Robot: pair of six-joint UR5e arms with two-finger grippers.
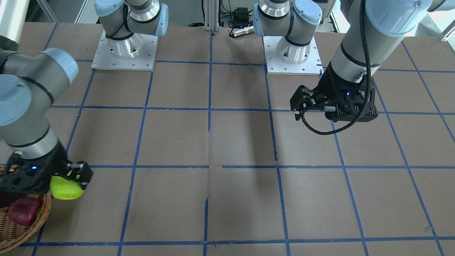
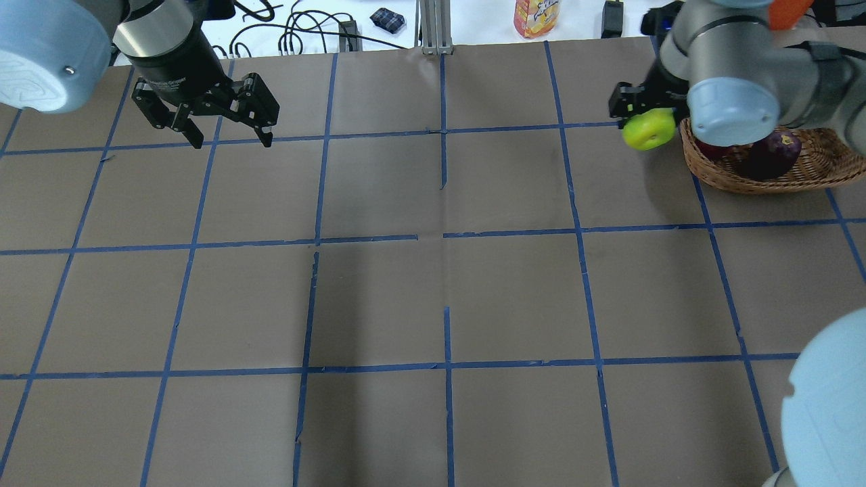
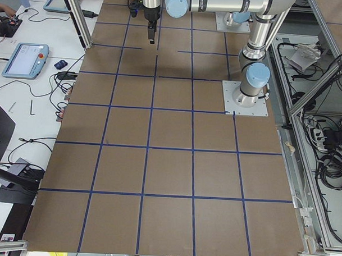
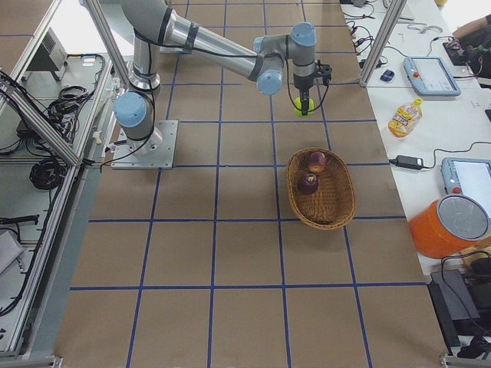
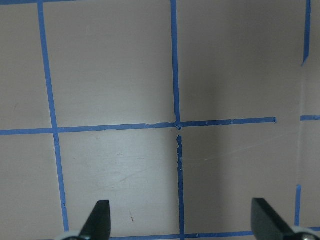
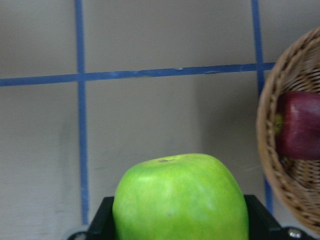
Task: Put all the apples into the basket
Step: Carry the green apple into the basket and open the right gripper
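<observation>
green apple [image 6: 180, 197] is what i'm carrying: the jaws of my right gripper [image 1: 73, 176] pinch it from both sides, just outside the rim of the wicker basket [image 2: 805, 174] (beside it rather than over it, going by the wrist view). inside the basket lies a red apple [image 4: 316, 161] with a darker apple [image 4: 308, 183] just beside it, both toward the end nearest that gripper. my left gripper [image 2: 231, 139] hangs well apart on the opposite side of the table [image 2: 433, 291], jaws spread wide above the brown paper and its blue tape grid [image 5: 175, 125]
</observation>
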